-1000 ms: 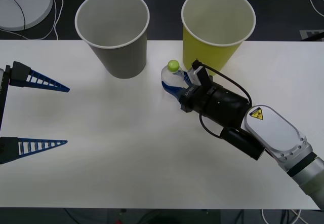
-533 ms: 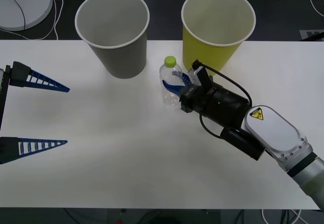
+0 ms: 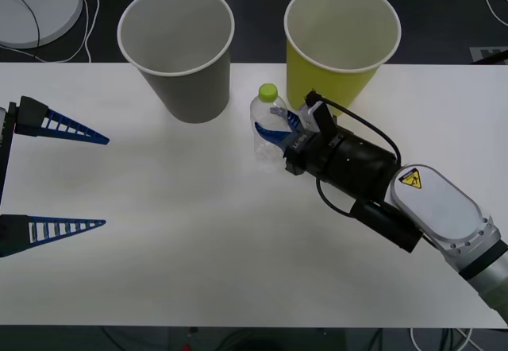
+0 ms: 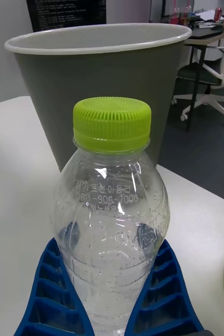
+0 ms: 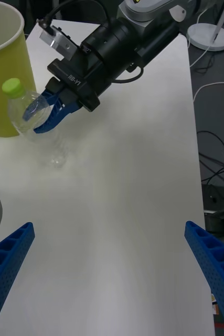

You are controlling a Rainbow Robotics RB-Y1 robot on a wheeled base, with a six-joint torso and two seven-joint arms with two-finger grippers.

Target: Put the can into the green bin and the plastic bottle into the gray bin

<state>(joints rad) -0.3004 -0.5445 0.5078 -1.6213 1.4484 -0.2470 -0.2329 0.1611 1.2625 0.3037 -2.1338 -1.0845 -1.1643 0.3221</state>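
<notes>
1. Bottle (image 3: pixel 267 129) upright on the white table (image 3: pixel 175 232), between gray bin (image 3: pixel 178 49) and green bin (image 3: pixel 341 41), just beside both.
2. Clear, thin, crinkly walls, ribbed yellow-green cap (image 4: pixel 112 123); looks empty, so probably very light, easily dented, a bit slick.
3. Best gripped at the mid-body, firmly but gently; too hard a squeeze likely to buckle it, too high a grip likely to slip off the shoulder.
4. Right gripper (image 3: pixel 279 129) clamped on the upper body, blue ribbed fingers (image 4: pixel 49 294) hugging both sides.
5. Gray bin: tapered paper-cup shape, white rim, pale inside, standing open right behind the bottle in the right wrist view.
6. Left gripper (image 3: pixel 71 180) parked at the table's left edge, fingers spread wide, holding nothing.
</notes>
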